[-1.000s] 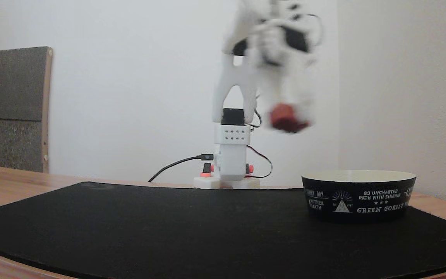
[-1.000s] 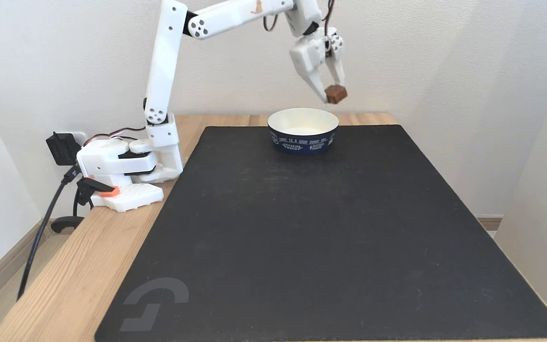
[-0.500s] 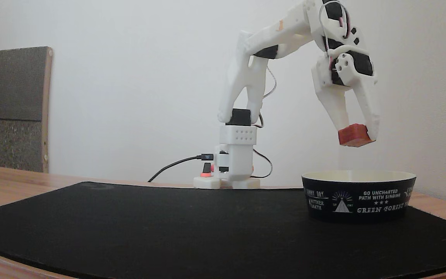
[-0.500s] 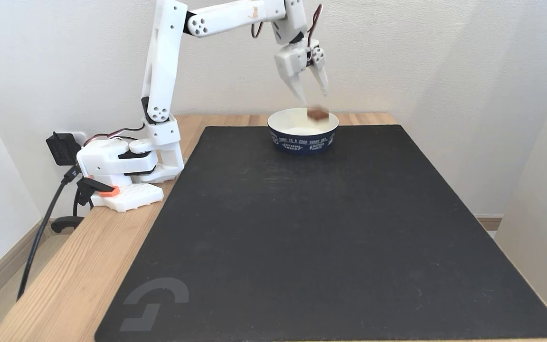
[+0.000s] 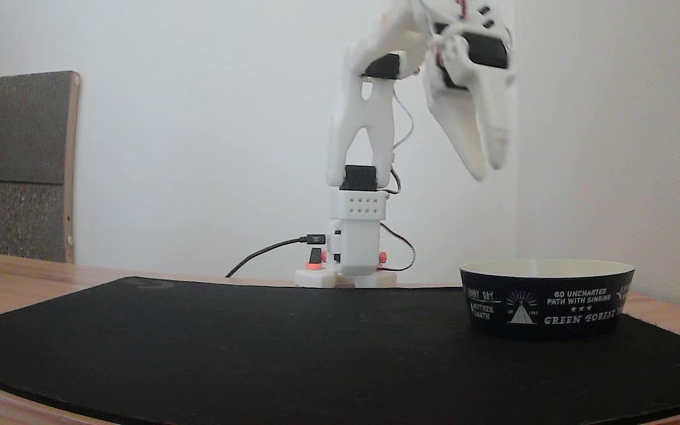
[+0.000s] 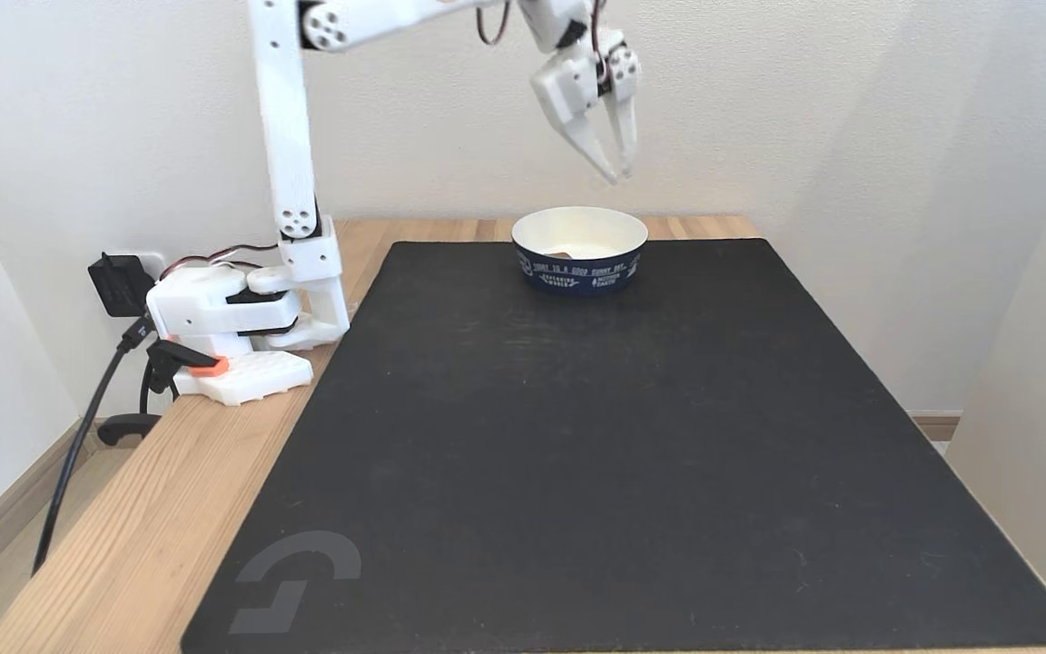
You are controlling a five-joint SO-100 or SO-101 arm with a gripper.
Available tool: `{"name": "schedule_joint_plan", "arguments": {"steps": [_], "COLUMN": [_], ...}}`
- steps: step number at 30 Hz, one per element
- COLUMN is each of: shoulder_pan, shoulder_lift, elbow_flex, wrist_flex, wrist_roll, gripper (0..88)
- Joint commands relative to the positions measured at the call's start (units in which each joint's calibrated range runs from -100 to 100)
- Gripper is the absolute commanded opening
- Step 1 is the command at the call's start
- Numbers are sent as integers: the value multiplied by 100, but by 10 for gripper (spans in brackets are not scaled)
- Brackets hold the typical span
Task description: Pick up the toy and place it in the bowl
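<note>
A fixed view from high at the counter's end shows the bowl point(image 6: 579, 250) on the far edge of the black mat point(image 6: 614, 436), and places here are given from that bowl. The toy point(image 6: 563, 253) lies inside it, a small brown sliver just above the near rim on the left of the cream interior, mostly hidden by the wall. The gripper point(image 6: 620, 173) hangs in the air above the bowl, over its right half and well clear of the rim, tips pointing down. Its jaws stand slightly apart in a narrow V and hold nothing. The arm point(image 6: 287, 136) rises from its white base point(image 6: 232, 318), which sits on the wooden counter point(image 6: 151, 490) to the left of the bowl, beside the mat's edge. A black cable point(image 6: 78, 454) runs down from the base over the counter's side. In the low fixed view at mat level, the bowl point(image 5: 546, 298) shows its black outside with white lettering and a tent emblem; the toy is hidden behind its wall. There the gripper point(image 5: 489, 170) is somewhat blurred, up and to the left of the bowl, empty, with the base point(image 5: 352, 248) behind.
</note>
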Motion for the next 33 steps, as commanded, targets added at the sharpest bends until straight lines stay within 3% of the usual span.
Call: {"name": "schedule_joint_plan", "arguments": {"steps": [1, 12, 19, 23, 25, 33], "shoulder_pan": [669, 1405, 1380, 1372, 1355, 870], "shoulder_lift": [-1837, -5956, -8940, -10608, -10666, -10658], "elbow_flex": [2086, 9531, 11812, 12199, 12199, 12190], "wrist_flex": [-718, -4003, -3995, -2903, -2437, -2335], "wrist_roll": [-28, -33, -33, -33, -33, 14], "gripper": [23, 25, 25, 25, 25, 25]}}
